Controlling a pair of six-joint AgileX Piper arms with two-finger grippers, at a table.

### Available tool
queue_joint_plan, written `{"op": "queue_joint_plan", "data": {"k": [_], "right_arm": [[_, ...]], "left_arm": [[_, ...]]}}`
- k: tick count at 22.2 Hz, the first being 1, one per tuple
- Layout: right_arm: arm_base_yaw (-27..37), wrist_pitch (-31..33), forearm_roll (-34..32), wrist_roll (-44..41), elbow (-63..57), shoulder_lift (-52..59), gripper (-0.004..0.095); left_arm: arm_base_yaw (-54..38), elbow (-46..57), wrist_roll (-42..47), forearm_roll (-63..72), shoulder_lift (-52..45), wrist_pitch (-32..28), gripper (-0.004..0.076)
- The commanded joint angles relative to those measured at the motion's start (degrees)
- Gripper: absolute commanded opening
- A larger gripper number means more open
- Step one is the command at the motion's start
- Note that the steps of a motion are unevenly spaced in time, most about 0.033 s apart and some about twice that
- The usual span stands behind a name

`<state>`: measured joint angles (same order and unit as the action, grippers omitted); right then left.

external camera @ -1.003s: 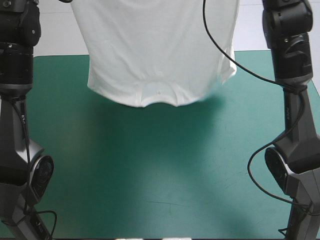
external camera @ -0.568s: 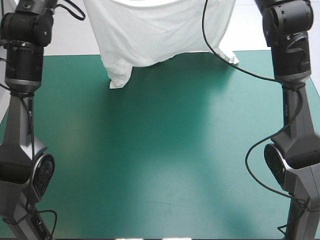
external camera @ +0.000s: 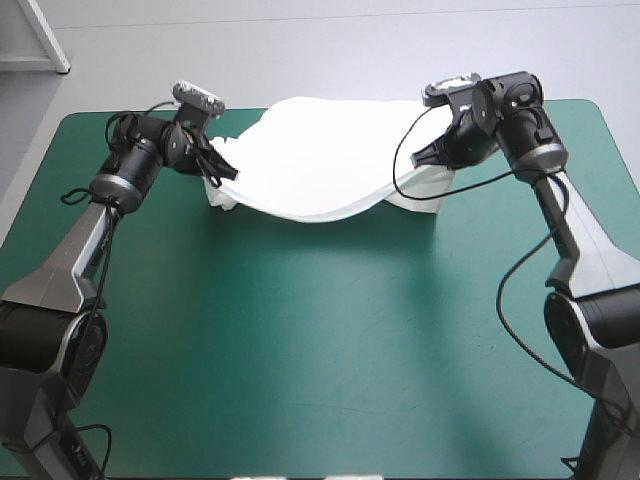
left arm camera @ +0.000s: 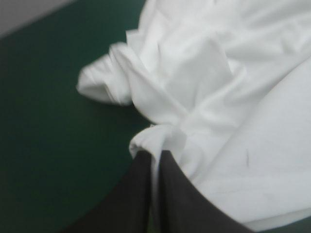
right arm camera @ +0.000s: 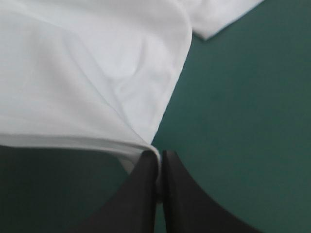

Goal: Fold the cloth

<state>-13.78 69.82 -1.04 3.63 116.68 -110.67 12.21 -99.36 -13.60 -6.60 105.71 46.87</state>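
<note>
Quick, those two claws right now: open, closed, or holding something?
Left claw: closed, pinching a bunched bit of the T-shirt.
Right claw: closed, gripping the T-shirt's edge.

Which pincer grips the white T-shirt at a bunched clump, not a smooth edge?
The left pincer: the white short-sleeved T-shirt bunches at its tips; the right pincer pinches a smooth edge.

Left arm [external camera: 72, 255], right arm [external camera: 573, 235]: dark grey segments, round black joints; end effector fingers [left arm camera: 184, 204] black (curved fins).
</note>
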Motion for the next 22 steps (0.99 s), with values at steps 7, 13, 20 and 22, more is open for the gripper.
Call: {"op": "queue_joint_plan", "data": {"k": [7, 13, 20, 22], "right_arm": [[0.19, -2.18, -0.09, -0.13, -45.83, 37.62, -0.0016], [0.19, -2.08, 0.53, -4.30, -68.05, 63.26, -0.0015], [0.19, -1.98, 12.62, -3.17, -78.49, 68.81, -0.0011], [0.19, -1.98, 12.70, -3.17, -79.95, 68.81, -0.0012]], "left_arm": [[0.10, 25.53, 2.56, 7.00, -28.29, 17.32, 0.0022], [0.10, 42.98, 5.46, 7.00, -49.45, 22.10, 0.0022], [0.10, 50.36, 6.96, 7.31, -60.02, 26.79, 0.0022], [0.10, 51.68, 6.51, 8.01, -60.28, 26.79, 0.0022]]}}
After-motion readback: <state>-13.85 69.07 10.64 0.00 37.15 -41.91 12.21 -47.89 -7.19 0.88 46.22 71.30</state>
